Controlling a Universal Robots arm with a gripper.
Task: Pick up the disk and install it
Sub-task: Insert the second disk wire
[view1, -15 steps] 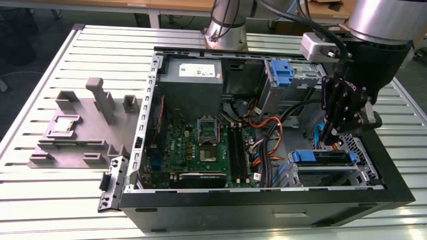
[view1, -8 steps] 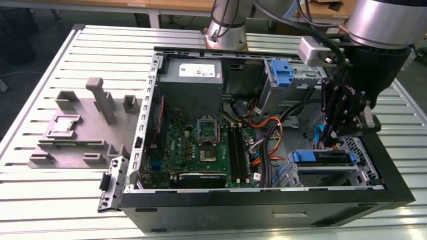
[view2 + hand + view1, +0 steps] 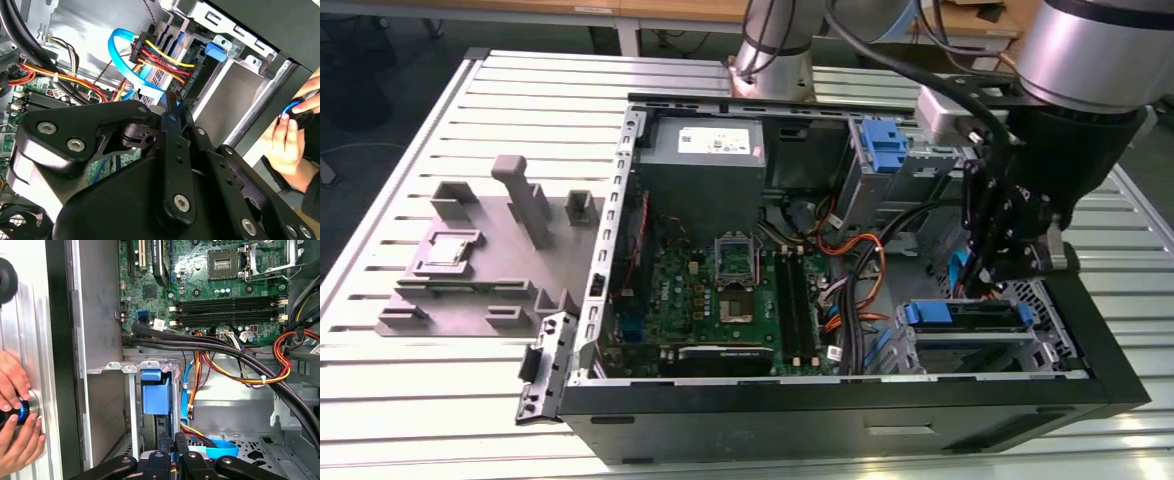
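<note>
The disk (image 3: 971,318), a grey drive framed in blue plastic, lies flat in the metal drive cage (image 3: 1047,345) at the front corner of the open computer case, on the exterior view's right. Its blue carrier (image 3: 156,399) shows in the first wrist view, between the cage walls. My gripper (image 3: 987,285) hangs just above the disk's rear edge, inside the case. Its two black fingers (image 3: 163,452) stand close together, shut, most likely with a cable clamped between them. In the second wrist view the gripper (image 3: 172,106) points at the bundle of blue, red and yellow cables (image 3: 155,57) behind the cage.
The motherboard (image 3: 720,290) fills the case's middle, with the power supply (image 3: 703,150) and a bare blue bracket (image 3: 886,148) at the back. Black cables (image 3: 200,342) cross near the cage. A person's hands (image 3: 15,415) hold a blue-lit knob outside the case wall. A grey fixture (image 3: 494,250) lies on the exterior view's left.
</note>
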